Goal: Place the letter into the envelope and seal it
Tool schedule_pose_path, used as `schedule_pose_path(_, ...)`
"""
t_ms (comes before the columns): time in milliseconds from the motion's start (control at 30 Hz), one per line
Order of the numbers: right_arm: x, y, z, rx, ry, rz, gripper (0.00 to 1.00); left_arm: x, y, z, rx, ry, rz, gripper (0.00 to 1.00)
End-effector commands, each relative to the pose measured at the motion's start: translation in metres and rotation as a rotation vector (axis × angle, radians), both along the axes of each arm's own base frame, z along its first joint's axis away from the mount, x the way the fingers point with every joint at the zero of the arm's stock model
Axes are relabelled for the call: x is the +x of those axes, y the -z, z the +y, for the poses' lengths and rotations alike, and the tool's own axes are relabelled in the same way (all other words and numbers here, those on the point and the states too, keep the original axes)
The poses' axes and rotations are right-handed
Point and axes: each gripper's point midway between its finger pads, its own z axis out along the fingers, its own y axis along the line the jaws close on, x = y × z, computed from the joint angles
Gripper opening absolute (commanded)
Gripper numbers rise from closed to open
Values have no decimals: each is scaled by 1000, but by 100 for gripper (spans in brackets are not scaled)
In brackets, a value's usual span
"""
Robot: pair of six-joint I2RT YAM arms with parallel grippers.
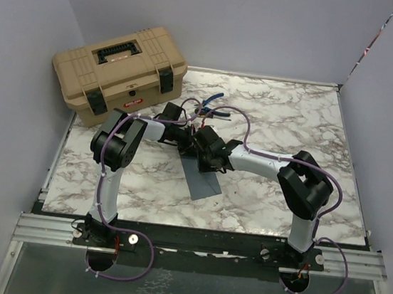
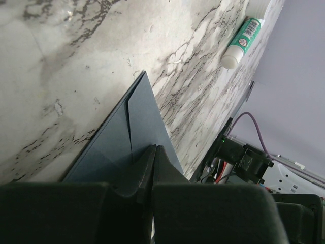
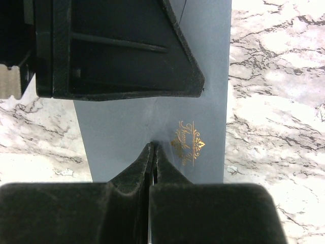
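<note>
while flat on veined marble, a matte slate-blue paper envelope

envelope: far end hidden | gold print: too small to read

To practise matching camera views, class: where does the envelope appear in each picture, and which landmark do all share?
Top external: envelope, centre of picture.
Left wrist: envelope, lower centre.
Right wrist: envelope, centre, gold emblem showing.
Shared landmark: marble table.
</note>
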Motion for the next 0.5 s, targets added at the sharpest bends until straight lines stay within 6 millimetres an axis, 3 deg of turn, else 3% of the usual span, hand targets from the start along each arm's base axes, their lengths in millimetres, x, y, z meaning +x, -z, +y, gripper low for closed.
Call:
schedule_pose_path(0, -36, 39, -51, -223, -31, 113, 1, -13, 82, 44, 288, -80, 69, 0)
schedule_pose_path(200, -58, 38, -75, -261, -8, 160, 1, -13, 81, 43, 282, -77, 67, 0)
schedule_pose_path(467, -80, 33, -93, -262, 24, 209, 2, -12, 81, 44, 284, -73, 65, 0)
